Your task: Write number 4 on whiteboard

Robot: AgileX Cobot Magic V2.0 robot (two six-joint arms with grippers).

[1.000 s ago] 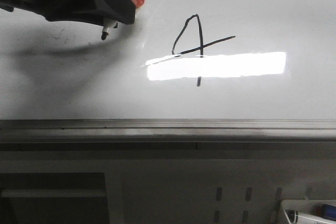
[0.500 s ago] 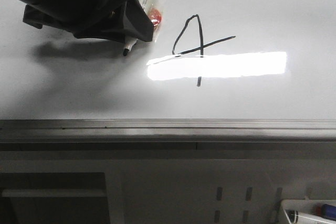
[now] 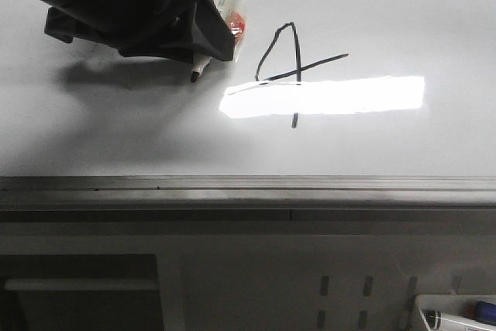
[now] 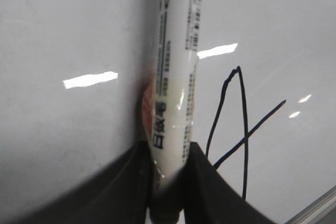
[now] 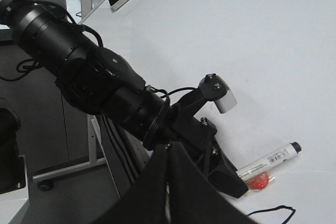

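A thin black number 4 (image 3: 291, 67) is drawn on the glossy whiteboard (image 3: 403, 21), its stem crossing the bright light reflection. It also shows in the left wrist view (image 4: 239, 129). My left gripper (image 3: 198, 40) is shut on a white marker (image 4: 173, 77) with printed text and a red patch. The marker's black tip (image 3: 194, 77) sits just left of the 4, at or near the board. From the right wrist view I see the marker (image 5: 270, 158) sticking out of the left gripper. My right gripper (image 5: 167, 153) is shut and empty, away from the board.
A grey metal rail (image 3: 248, 191) runs below the whiteboard. A white tray (image 3: 457, 314) with markers sits at the lower right. The left arm's black body (image 5: 100, 87) lies between the right gripper and the board. A bright reflection (image 3: 325, 97) lies across the board.
My left gripper with the marker has moved right and slightly down, bringing the tip closer to the left side of the 4. The drawn figure is unchanged.
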